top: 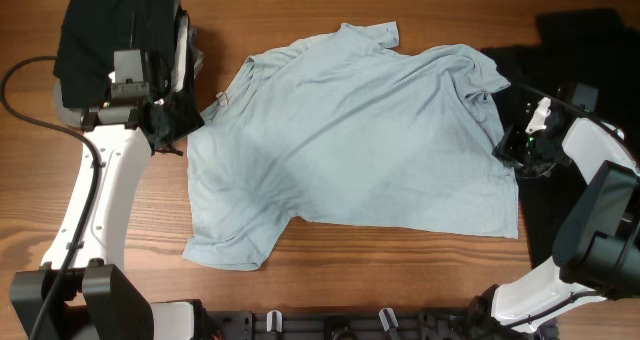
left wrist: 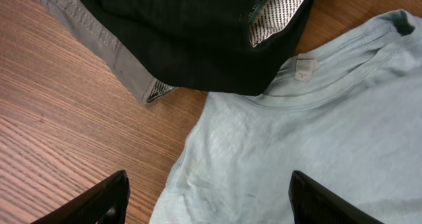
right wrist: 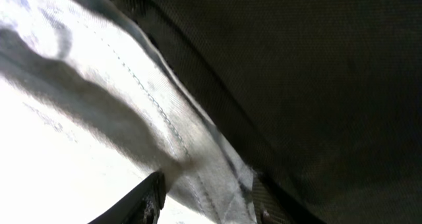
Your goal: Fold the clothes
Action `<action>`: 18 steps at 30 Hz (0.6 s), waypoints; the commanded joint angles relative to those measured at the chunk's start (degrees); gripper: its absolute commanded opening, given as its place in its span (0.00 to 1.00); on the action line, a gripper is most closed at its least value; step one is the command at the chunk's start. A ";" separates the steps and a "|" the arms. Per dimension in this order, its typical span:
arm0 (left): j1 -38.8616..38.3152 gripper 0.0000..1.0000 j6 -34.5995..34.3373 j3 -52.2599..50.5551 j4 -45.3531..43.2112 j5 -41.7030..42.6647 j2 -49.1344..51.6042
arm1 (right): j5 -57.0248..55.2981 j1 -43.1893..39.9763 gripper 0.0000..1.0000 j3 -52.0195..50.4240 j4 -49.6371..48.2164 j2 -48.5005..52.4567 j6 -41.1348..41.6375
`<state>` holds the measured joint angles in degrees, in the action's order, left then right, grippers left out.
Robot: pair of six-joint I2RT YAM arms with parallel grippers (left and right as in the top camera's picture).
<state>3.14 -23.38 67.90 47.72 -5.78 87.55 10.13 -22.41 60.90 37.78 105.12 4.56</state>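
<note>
The pale blue-green T-shirt (top: 350, 140) lies spread flat in the middle of the table, collar toward the left. My left gripper (top: 175, 122) hovers over its left shoulder edge (left wrist: 264, 151) with its fingers (left wrist: 208, 204) wide open and empty. My right gripper (top: 512, 146) is at the shirt's right edge, and its fingers (right wrist: 208, 197) are partly open at the stitched hem (right wrist: 198, 165). A large black T-shirt (top: 580, 40) lies at the right, under the right arm. Folded black and grey pieces (top: 115, 35) sit at the far left, and also show in the left wrist view (left wrist: 191, 39).
The wooden table (top: 130, 280) shows along the front and left. The arm bases and a black rail (top: 330, 325) stand at the near edge. A black cable (top: 25, 100) loops beside the left arm.
</note>
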 commanded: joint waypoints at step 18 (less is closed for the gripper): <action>0.42 0.77 0.68 0.13 -0.22 -0.66 0.66 | 1.38 0.07 0.46 -0.33 5.16 2.10 -4.70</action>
<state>3.14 -23.38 67.90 47.68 -5.78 87.55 13.63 -22.04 61.56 41.58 105.73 0.54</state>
